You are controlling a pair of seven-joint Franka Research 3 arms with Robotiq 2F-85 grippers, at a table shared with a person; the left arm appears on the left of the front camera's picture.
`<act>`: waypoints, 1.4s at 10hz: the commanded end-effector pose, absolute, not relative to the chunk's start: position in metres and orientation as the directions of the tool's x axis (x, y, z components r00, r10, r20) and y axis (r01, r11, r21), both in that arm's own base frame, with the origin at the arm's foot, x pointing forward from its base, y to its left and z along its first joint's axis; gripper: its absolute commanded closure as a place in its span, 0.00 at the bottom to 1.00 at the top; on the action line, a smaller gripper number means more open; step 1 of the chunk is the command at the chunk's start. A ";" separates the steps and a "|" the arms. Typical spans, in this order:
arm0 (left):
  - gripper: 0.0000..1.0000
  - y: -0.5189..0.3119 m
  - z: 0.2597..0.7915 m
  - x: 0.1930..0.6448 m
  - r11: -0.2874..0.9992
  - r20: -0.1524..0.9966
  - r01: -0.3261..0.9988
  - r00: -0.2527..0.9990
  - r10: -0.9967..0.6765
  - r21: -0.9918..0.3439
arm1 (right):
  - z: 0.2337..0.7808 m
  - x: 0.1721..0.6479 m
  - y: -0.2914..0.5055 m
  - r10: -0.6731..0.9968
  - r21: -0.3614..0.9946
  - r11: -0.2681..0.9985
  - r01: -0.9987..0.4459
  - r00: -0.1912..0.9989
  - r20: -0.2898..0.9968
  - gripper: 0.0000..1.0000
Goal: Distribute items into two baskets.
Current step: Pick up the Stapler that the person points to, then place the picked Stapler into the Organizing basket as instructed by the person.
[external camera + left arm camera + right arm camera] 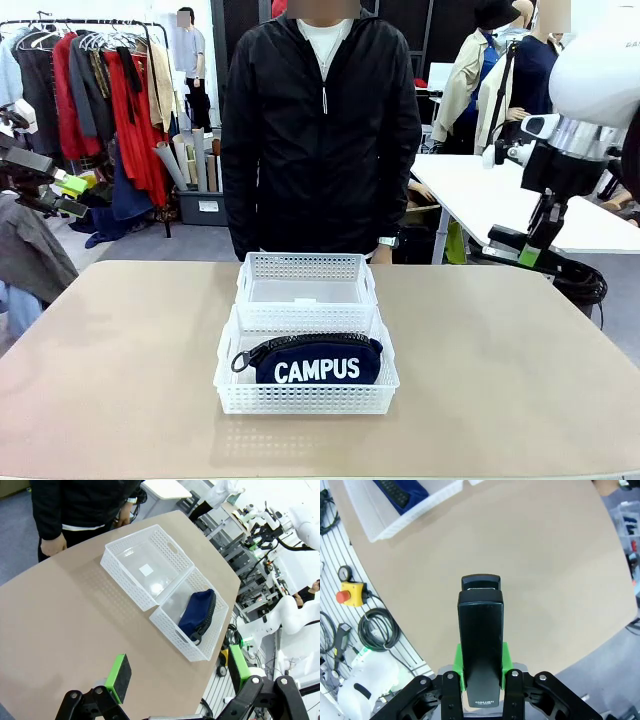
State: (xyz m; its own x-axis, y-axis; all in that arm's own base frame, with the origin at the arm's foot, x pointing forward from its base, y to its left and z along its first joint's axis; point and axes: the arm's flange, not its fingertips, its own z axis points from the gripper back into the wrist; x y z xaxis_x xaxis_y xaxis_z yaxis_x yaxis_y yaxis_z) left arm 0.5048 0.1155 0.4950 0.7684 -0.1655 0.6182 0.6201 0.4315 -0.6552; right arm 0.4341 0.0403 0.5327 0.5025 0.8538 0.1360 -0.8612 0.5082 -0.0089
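Two white lattice baskets stand end to end at the table's middle. The near basket [300, 398] [175, 636] holds the navy CAMPUS pouch [318, 362] [197, 611], lying on its side. The far basket [300, 266] [127, 587] has nothing in it but a small label. My right gripper [530, 252] [481, 672] hangs above the table's far right and is shut on the black stapler [480, 630], which sticks out lengthwise between the green pads. My left gripper [75, 196] [179, 674] stands open off the table's left side, high up, nothing between its fingers.
A person in a black jacket [320, 130] stands at the far edge right behind the baskets, hands [52, 544] down at their sides. The tan tabletop [500, 370] is bare on both sides of the baskets. Cables and a yellow stop button [349, 592] lie off the table's edge.
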 end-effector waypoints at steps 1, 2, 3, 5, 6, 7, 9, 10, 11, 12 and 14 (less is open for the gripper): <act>0.00 0.116 0.496 0.504 0.433 0.620 0.620 0.768 -0.163 -0.654 | 0.538 0.432 0.041 0.872 0.030 0.456 -0.890 0.453 0.184 1.00; 0.00 0.116 0.496 0.504 0.433 0.620 0.620 0.768 -0.163 -0.654 | 0.533 0.434 0.040 0.854 -0.009 0.508 -0.861 0.502 0.136 1.00; 0.00 0.116 0.496 0.504 0.433 0.620 0.620 0.768 -0.163 -0.654 | 0.533 0.434 0.040 0.854 -0.009 0.508 -0.861 0.502 0.136 1.00; 0.00 0.116 0.496 0.504 0.433 0.620 0.620 0.768 -0.163 -0.654 | 0.533 0.434 0.040 0.854 -0.009 0.508 -0.861 0.502 0.136 1.00; 0.00 0.116 0.496 0.504 0.433 0.620 0.620 0.768 -0.163 -0.654 | 0.533 0.434 0.040 0.854 -0.009 0.508 -0.861 0.502 0.136 1.00; 0.00 0.116 0.496 0.504 0.433 0.620 0.620 0.768 -0.163 -0.654 | 0.533 0.434 0.040 0.854 -0.009 0.508 -0.861 0.502 0.136 1.00; 0.00 0.116 0.496 0.504 0.433 0.620 0.620 0.768 -0.163 -0.654 | 0.533 0.434 0.040 0.854 -0.009 0.508 -0.861 0.502 0.136 1.00; 0.00 0.116 0.496 0.504 0.433 0.620 0.620 0.768 -0.163 -0.654 | 0.533 0.434 0.040 0.854 -0.009 0.508 -0.861 0.502 0.136 1.00; 0.00 0.116 0.496 0.504 0.433 0.620 0.620 0.768 -0.163 -0.654 | 0.533 0.434 0.040 0.854 -0.009 0.508 -0.861 0.502 0.136 1.00; 0.00 0.116 0.496 0.504 0.433 0.620 0.620 0.768 -0.163 -0.654 | 0.533 0.434 0.040 0.854 -0.009 0.508 -0.861 0.502 0.136 1.00; 0.00 0.116 0.496 0.504 0.433 0.620 0.620 0.768 -0.163 -0.654 | 0.533 0.434 0.040 0.854 -0.009 0.508 -0.861 0.502 0.136 1.00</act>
State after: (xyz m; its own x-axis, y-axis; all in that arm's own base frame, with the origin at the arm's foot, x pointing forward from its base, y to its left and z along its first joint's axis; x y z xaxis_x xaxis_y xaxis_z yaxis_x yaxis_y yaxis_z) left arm 0.5048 0.1155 0.4950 0.7684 -0.1655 0.6182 0.6201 0.4315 -0.6552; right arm 0.4338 0.0413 0.5308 0.4973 0.8561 0.1406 -0.8652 0.5014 0.0069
